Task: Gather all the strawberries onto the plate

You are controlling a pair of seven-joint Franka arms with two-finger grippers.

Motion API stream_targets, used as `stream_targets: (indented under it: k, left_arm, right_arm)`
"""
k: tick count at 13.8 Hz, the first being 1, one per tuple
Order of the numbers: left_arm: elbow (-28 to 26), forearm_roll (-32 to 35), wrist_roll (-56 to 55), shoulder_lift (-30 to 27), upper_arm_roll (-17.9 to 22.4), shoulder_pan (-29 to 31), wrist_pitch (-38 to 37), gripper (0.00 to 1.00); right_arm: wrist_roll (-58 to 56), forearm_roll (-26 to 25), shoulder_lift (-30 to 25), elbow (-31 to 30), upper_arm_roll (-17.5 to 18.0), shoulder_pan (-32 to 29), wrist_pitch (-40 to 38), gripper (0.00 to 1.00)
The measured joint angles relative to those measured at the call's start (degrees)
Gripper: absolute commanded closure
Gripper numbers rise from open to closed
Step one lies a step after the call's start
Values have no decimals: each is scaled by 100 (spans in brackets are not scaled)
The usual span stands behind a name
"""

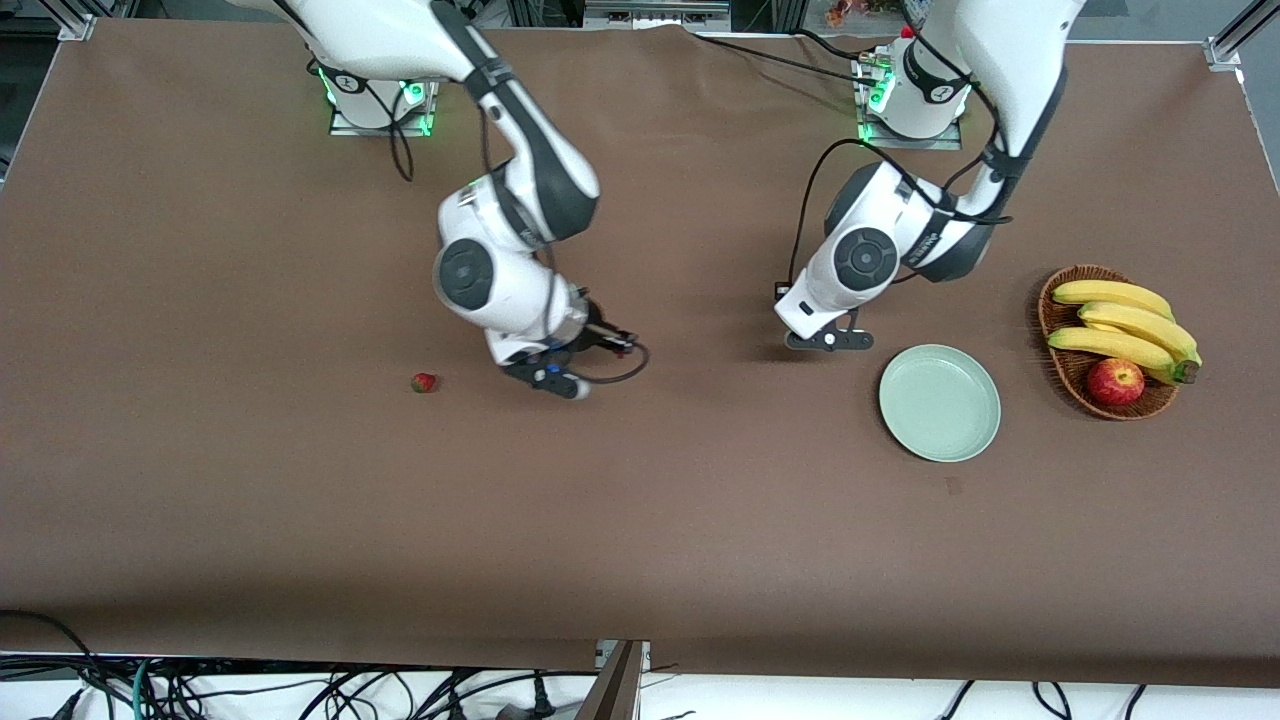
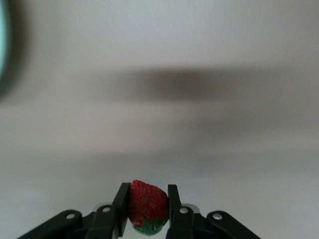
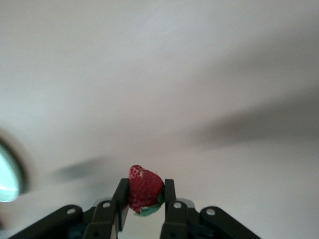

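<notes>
My left gripper (image 2: 148, 188) is shut on a red strawberry (image 2: 147, 203) with a green top, low over the brown table beside the plate. In the front view this gripper (image 1: 829, 340) sits under its wrist, just off the plate's rim toward the right arm's end. My right gripper (image 3: 145, 183) is shut on a second strawberry (image 3: 144, 191). It shows in the front view (image 1: 612, 343) over the middle of the table. A third strawberry (image 1: 424, 382) lies on the table toward the right arm's end. The pale mint-green plate (image 1: 939, 402) holds nothing.
A brown wicker basket (image 1: 1058, 300) with bananas (image 1: 1125, 325) and a red apple (image 1: 1115, 381) stands beside the plate at the left arm's end. The plate's rim (image 2: 4, 45) shows at the edge of the left wrist view, and at the edge of the right wrist view (image 3: 7, 174).
</notes>
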Motion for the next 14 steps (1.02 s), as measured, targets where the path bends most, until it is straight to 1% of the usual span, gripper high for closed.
stream_targets:
  k: [1, 2, 3, 5, 6, 8, 10, 11, 12, 13, 14]
  left_arm:
    - [247, 0, 211, -33, 11, 118, -292, 98]
    - [434, 1, 503, -49, 26, 251, -496, 98]
    - [557, 18, 908, -53, 40, 435, -620, 98]
    - [599, 294, 2015, -45, 53, 899, -649, 98]
    - [601, 445, 2629, -25, 59, 1144, -632, 98]
    - [618, 560, 3819, 85, 70, 1508, -414, 98]
    - [665, 569, 4954, 325, 82, 1773, -6, 98]
    - [690, 569, 5382, 484, 86, 1896, 164, 98]
    - [708, 569, 5685, 652, 89, 1994, 311, 91]
    - [724, 569, 5868, 813, 91, 2052, 419, 67]
    - [742, 570, 5956, 961, 91, 2079, 492, 1]
  right_arm:
    - [315, 4, 168, 129, 38, 231, 392, 89]
    - [604, 7, 334, 228, 61, 483, 798, 84]
    - [894, 7, 503, 306, 72, 755, 1175, 82]
    - [1442, 7, 871, 439, 82, 1283, 1988, 46]
    - [1674, 7, 1070, 487, 81, 1522, 2418, 21]
    - [1948, 7, 1379, 554, 64, 1827, 2973, 9]
    - [1979, 7, 1459, 569, 12, 1875, 3060, 7]
    - [1977, 4, 1450, 566, -91, 1867, 3023, 7]
    - [1942, -12, 1416, 565, -270, 1861, 2836, 7]
    - [1808, -35, 1327, 566, -522, 1855, 2401, 7]
    - [1515, -38, 1169, 567, -847, 1842, 1736, 7]
